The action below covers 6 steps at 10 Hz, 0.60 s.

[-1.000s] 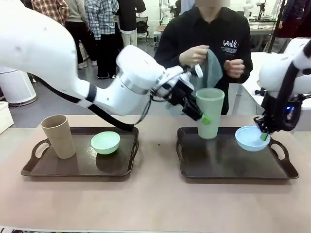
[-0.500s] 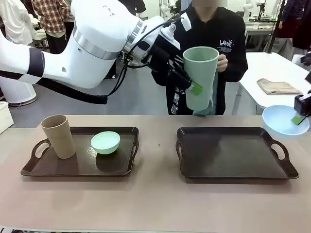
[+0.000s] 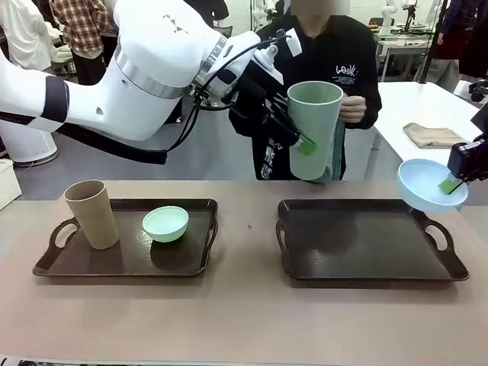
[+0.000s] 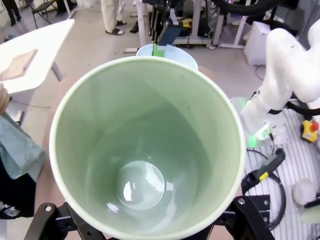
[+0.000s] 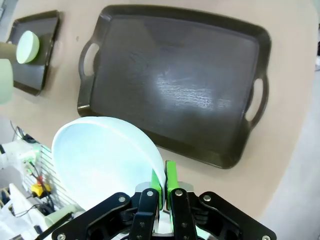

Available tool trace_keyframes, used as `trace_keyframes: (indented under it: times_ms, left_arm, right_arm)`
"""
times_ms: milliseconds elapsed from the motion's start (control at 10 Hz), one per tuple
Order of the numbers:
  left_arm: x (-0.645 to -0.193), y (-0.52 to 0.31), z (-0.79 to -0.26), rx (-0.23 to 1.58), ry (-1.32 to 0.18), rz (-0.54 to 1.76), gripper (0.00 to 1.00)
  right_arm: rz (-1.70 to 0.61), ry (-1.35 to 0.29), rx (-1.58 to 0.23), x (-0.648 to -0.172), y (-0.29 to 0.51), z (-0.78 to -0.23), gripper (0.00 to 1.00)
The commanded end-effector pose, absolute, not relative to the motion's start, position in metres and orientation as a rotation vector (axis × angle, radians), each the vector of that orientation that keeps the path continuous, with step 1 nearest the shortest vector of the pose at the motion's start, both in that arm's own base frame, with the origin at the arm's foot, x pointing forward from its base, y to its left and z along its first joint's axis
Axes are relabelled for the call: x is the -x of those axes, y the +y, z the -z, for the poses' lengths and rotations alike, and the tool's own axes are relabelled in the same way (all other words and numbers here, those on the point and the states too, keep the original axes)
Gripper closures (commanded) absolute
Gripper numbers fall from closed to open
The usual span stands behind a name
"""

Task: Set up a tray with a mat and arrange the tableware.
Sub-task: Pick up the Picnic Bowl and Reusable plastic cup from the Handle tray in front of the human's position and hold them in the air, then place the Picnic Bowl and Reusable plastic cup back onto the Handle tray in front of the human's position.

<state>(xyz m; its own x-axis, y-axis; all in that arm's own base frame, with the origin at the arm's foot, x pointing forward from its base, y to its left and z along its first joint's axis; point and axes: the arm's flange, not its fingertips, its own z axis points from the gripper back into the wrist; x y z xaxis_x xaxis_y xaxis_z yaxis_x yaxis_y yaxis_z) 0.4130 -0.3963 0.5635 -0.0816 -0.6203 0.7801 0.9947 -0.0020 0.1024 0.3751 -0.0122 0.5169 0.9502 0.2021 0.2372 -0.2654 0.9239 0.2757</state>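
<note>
Gripping the pale green tumbler [image 3: 316, 114] upright by its wall, the left gripper [image 3: 309, 137] hangs high over the far left part of the bare right-hand tray [image 3: 358, 244] on the worktop [image 3: 244, 320]. The right gripper [image 3: 451, 183], clenched on the light blue bowl's [image 3: 423, 187] rim, holds it tilted just past the tray's right handle, lower and nearer the tray; no mat lies in it yet.
</note>
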Motion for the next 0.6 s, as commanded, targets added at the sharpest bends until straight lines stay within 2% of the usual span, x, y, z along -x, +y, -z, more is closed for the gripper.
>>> trace_keyframes:
  times_ms: [0,500]
  left_arm:
    - [-0.4121,-0.3955,-0.5655,0.641,-0.801,1.499,1.00]
    - [-0.4121,-0.3955,-0.5655,0.641,-0.801,1.499,1.00]
  right_arm:
    - [-0.256,-0.235,-0.292,-0.3625,-0.0145,-0.5277,1.00]
    - [-0.256,-0.235,-0.292,-0.3625,-0.0145,-0.5277,1.00]
